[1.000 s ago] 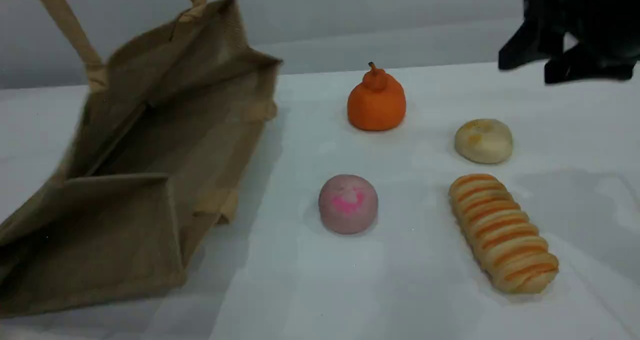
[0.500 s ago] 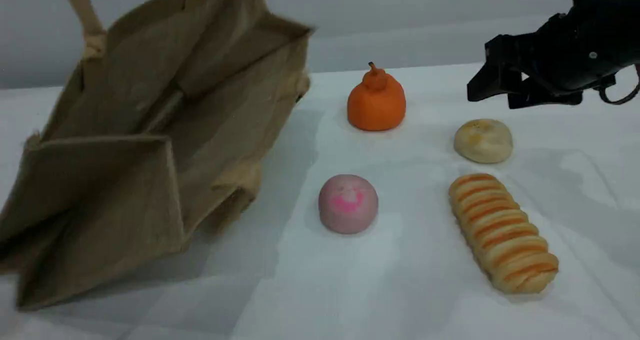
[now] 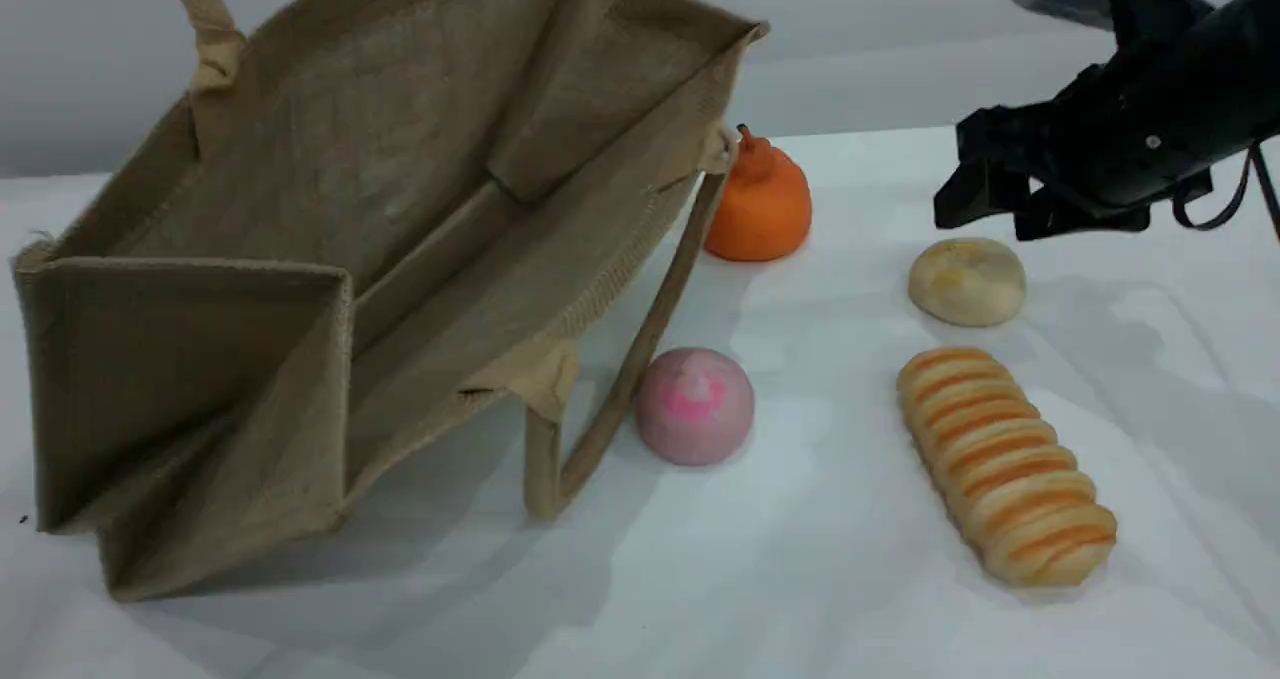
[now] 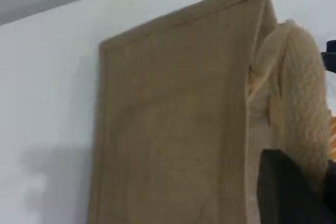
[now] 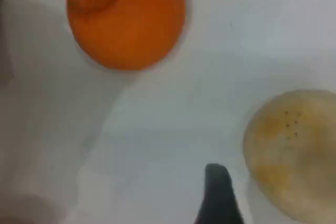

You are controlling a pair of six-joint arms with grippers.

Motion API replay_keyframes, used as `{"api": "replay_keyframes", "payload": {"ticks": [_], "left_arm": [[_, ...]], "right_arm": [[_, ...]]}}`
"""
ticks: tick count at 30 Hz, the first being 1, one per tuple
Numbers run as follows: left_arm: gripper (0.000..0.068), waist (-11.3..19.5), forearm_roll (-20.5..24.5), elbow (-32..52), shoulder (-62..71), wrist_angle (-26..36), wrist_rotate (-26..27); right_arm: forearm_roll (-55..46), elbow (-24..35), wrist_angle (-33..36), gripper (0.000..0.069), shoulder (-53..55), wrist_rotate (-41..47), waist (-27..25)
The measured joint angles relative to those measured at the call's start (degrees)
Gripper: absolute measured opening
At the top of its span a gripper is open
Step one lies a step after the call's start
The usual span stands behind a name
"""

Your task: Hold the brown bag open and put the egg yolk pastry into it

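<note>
On white table [image 3: 820, 579]: brown bag [image 3: 330, 289] lifted open by handle [image 4: 302, 103] clamped in left gripper [image 4: 294, 198]; right gripper [image 3: 985, 214] jaws spread, above egg yolk pastry [image 3: 966, 281], not touching; pastry right of bag.

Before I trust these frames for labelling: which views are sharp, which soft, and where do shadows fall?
Scene view: crisp, with the brown bag casting a soft shadow toward the camera. Left wrist view: close and soft on the rope handle. Right wrist view: blurry; egg yolk pastry and orange fruit lack sharp edges.
</note>
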Motion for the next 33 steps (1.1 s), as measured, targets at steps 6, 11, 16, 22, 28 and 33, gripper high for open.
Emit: {"api": "replay_keyframes", "payload": {"ticks": [6, 11, 16, 22, 28, 33], "left_arm": [[0.0081, 0.0, 0.0, 0.0, 0.0, -0.1, -0.7], [0.0081, 0.0, 0.0, 0.0, 0.0, -0.1, -1.3], [0.0081, 0.0, -0.1, 0.1, 0.0, -0.1, -1.3], [0.0081, 0.0, -0.1, 0.1, 0.0, -0.1, -1.3], [0.0081, 0.0, -0.1, 0.1, 0.0, -0.1, -1.3], [0.0081, 0.0, -0.1, 0.1, 0.0, -0.1, -1.3]], "right_arm": [[0.0, -3.2, -2.6, 0.0434, 4.2, 0.1, 0.0], [0.1, -6.5, -3.7, 0.0434, 7.7, 0.1, 0.0], [0.1, -7.0, -2.6, 0.0434, 9.5, 0.0, -0.1], [0.1, -7.0, -1.5, 0.0400, 10.3, 0.0, -0.1], [0.3, -7.0, -0.8, 0.0204, 11.4, 0.1, -0.1], [0.1, -6.6, 1.3, 0.0058, 11.1, 0.1, -0.1]]}}
